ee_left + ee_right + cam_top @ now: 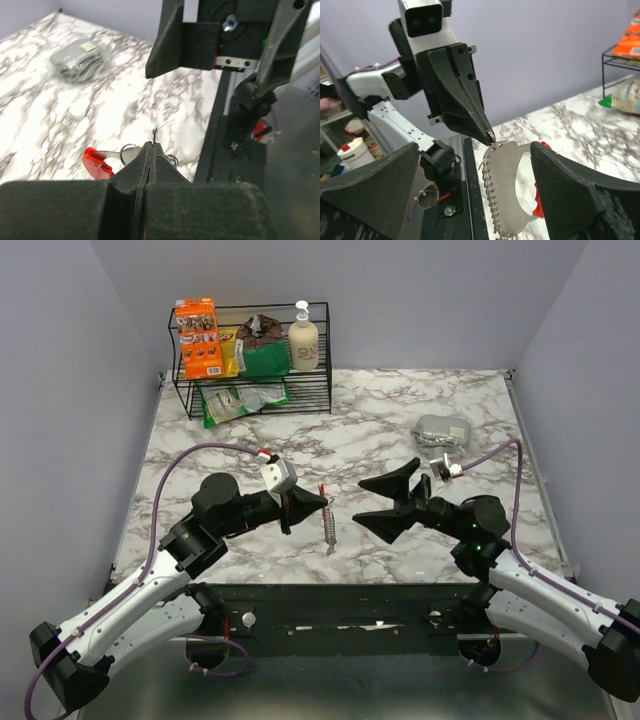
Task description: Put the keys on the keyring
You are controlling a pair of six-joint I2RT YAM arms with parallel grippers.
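As the left gripper (151, 147) pinches its loop (155, 134), the keyring (501, 181) hangs lengthwise down.

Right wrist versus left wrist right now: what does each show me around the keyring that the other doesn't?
Only the right wrist view: the keyring's whole flat body hanging below the left gripper, its ridged edge in full, with the right gripper spread wide either side of it. It also shows a corner of the wire rack.
Only the left wrist view: the gray pouch on the marble table, and the right gripper seen face-on.
Both: the left gripper shut on the small wire loop, and the keyring's red side.
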